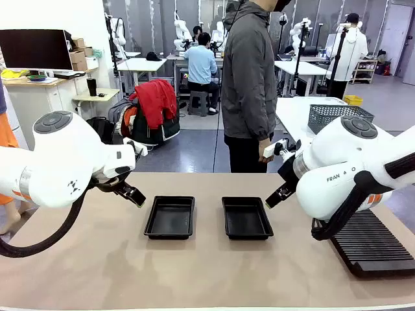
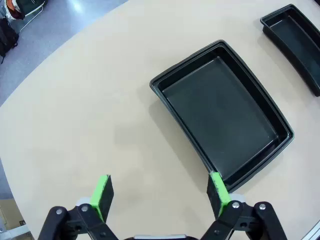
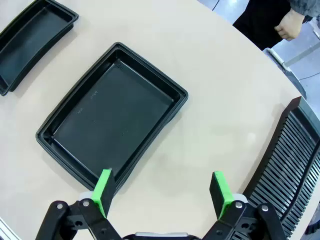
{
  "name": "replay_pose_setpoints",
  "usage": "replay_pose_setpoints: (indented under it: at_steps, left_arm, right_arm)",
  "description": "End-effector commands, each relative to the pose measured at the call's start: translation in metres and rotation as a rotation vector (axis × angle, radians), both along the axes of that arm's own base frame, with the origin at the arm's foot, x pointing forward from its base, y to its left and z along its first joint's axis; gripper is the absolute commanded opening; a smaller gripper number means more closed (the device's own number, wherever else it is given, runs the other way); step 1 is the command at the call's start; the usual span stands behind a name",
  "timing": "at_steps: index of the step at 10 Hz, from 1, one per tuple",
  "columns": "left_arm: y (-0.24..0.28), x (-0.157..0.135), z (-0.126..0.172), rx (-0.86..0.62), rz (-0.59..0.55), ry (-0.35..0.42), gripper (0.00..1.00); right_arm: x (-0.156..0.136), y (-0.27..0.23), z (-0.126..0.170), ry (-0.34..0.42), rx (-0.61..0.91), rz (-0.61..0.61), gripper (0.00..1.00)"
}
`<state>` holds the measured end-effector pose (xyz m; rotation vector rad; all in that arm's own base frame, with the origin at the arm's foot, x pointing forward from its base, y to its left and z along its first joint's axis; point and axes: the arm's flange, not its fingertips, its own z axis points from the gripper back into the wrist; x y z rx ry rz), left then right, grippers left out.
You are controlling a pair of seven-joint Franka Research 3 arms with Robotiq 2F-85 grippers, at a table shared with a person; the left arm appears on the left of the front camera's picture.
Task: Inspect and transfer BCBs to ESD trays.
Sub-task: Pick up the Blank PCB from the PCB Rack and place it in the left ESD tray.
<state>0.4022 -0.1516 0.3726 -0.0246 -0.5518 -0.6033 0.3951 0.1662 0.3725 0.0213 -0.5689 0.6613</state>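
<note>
Jaws spread and empty, the left gripper [image 1: 131, 194] hovers at 9 o'clock of 2 shallow black rectangular plastic ESD trays [image 1: 170, 219] lying mid-table, the right gripper [image 1: 277, 193] at 3 o'clock; each BCB would likely go best lowered flat, centred inside a rim.

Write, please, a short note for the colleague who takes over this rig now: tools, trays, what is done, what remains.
Left tool: open, holds nothing, above the table at the left tray's outer edge.
Right tool: open, holds nothing, between the right tray and the rack.
Trays: side by side at mid-table, both empty.
Done: no board is in a tray yet.
Left: inspect the boards and put them into the trays.
</note>
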Motion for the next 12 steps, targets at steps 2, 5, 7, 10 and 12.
replay_pose_setpoints:
  at_steps: [2,5,7,10,12]
  left_arm:
    - [0.0,0.0,0.0,0.0,0.0,0.0,1.0]
    - [0.0,0.0,0.0,0.0,0.0,0.0,1.0]
    - [0.0,0.0,0.0,0.0,0.0,0.0,1.0]
    - [0.0,0.0,0.0,0.0,0.0,0.0,1.0]
    - [0.0,0.0,0.0,0.0,0.0,0.0,1.0]
  right_arm:
    - [0.0,0.0,0.0,0.0,0.0,0.0,1.0]
    - [0.0,0.0,0.0,0.0,0.0,0.0,1.0]
    - [0.0,0.0,0.0,0.0,0.0,0.0,1.0]
    - [0.0,0.0,0.0,0.0,0.0,0.0,1.0]
    - [0.0,-0.009,0.013,0.015,0.04,-0.033,1.0]
